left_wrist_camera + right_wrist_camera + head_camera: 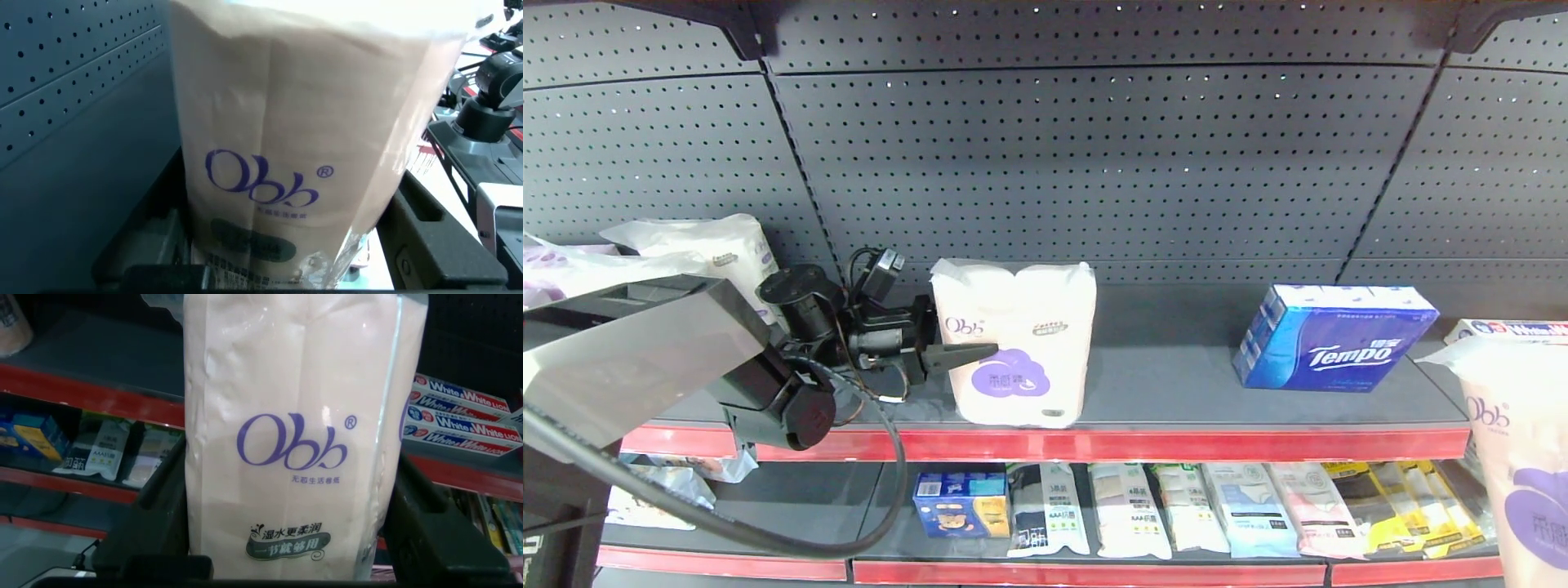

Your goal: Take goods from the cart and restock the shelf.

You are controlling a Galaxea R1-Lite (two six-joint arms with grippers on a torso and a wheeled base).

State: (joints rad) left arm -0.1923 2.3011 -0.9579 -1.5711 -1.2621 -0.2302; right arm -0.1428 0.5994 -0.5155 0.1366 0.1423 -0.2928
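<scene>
Placing step, likely: left gripper (982,349) grasps tissue pack (1021,327) on shelf (1160,371) mid-left, release next; right gripper (290,539) grasps second pack (294,400).

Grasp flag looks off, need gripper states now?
Left gripper: closed on the centre tissue pack.
Right gripper: closed on the near-right tissue pack.

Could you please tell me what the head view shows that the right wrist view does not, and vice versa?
The head view adds the left gripper at a shelved pack and a blue tissue box. The right wrist view adds the right gripper, its fingers clamping the held pack. Both share that held pack, the long white boxes and the red shelf edge.
</scene>
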